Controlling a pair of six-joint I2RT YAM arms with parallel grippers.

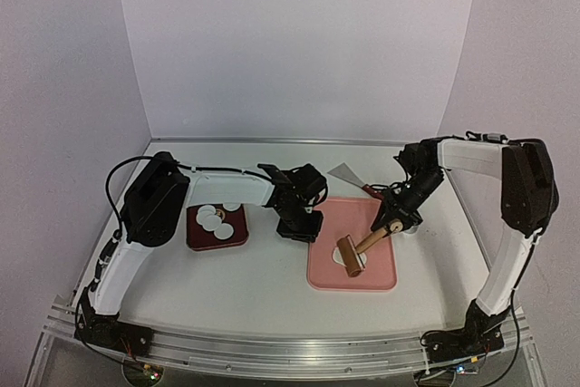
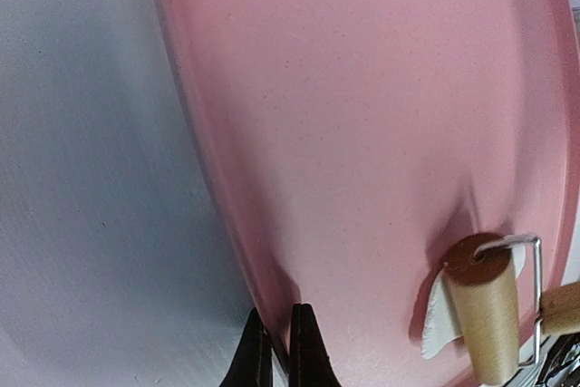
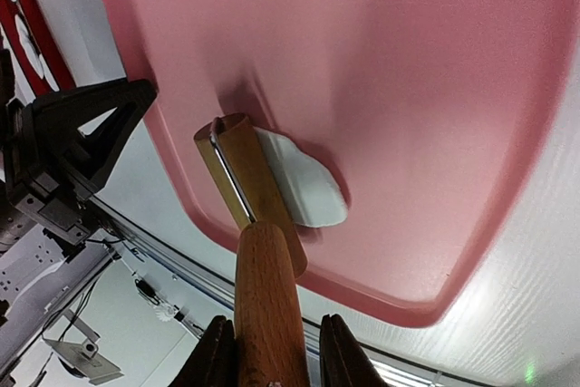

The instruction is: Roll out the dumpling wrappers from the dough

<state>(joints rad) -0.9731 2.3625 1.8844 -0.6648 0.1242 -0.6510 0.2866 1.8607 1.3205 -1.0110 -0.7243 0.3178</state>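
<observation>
My right gripper (image 3: 272, 351) is clamped on the roller (image 3: 249, 183) handle, its drum lying on the flattened dough (image 3: 308, 192) toward the near end of the pink tray (image 3: 408, 88); my left gripper (image 2: 283, 355) is pinched on the tray's left rim; the wrappers (image 1: 214, 219) sit in the red dish (image 1: 237, 240) beside it.

Looks like a robotics lab bench: plain white backdrop panels (image 1: 299, 43) box in the tabletop (image 1: 263, 287), with an aluminium rail (image 1: 290, 349) along its near edge.

Dough (image 3: 308, 192) partly beneath the roller (image 3: 254, 178); roller handle (image 2: 562, 307) off the left wrist view's right edge.
</observation>
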